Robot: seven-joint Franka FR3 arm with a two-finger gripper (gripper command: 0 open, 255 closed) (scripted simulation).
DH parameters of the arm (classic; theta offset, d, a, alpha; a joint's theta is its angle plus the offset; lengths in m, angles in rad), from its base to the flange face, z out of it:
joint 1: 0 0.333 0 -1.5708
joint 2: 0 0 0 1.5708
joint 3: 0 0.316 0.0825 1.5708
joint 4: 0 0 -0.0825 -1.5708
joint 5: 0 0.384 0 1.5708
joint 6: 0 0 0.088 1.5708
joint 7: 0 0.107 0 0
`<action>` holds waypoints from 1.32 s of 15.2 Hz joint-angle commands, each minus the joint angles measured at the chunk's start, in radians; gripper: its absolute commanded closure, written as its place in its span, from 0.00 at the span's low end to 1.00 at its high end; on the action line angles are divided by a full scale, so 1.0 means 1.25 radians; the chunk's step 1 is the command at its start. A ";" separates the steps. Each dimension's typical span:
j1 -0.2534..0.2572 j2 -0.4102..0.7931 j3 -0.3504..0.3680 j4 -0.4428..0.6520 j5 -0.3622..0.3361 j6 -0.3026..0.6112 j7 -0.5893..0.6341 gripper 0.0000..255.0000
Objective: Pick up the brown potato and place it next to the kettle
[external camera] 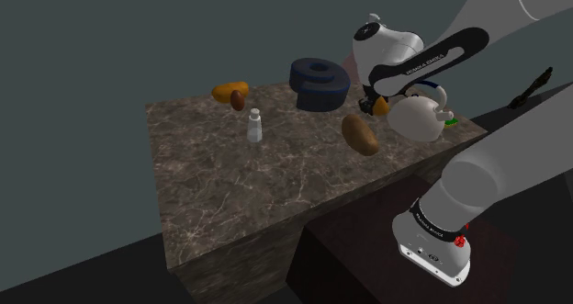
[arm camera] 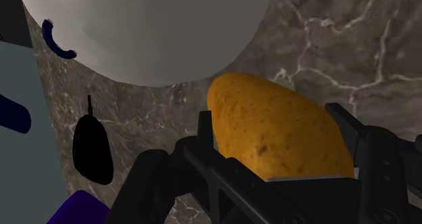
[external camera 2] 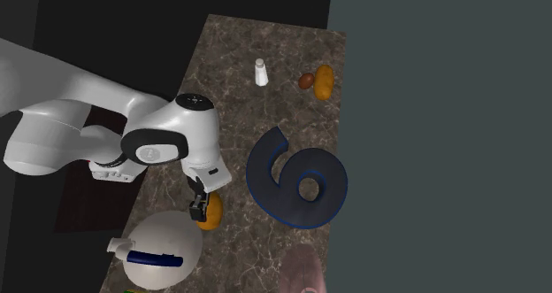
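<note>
As you read the shoulder view from its left, note the white shaker (external camera: pixel 255 125), then the orange potato (external camera: pixel 360 134), between the gripper's fingers, just beside the white kettle (external camera: pixel 418 116) above the marbled counter (external camera: pixel 220 183).

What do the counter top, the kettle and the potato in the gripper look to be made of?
The counter top: dark brown stone, likely marble, by its pale veins. The kettle: plain smooth white, matte; material left open. The potato: natural orange-brown skin with dark speckles.
</note>
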 commanded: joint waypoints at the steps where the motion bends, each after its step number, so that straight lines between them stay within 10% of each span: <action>1: 0.000 0.004 -0.001 -0.004 0.001 0.002 -0.001 1.00; 2: 0.000 0.004 -0.001 -0.004 0.001 0.002 -0.001 1.00; 3: 0.000 0.006 -0.001 -0.002 0.003 0.000 -0.001 0.00; 20: 0.038 -0.056 0.034 0.032 0.073 -0.102 -0.033 0.00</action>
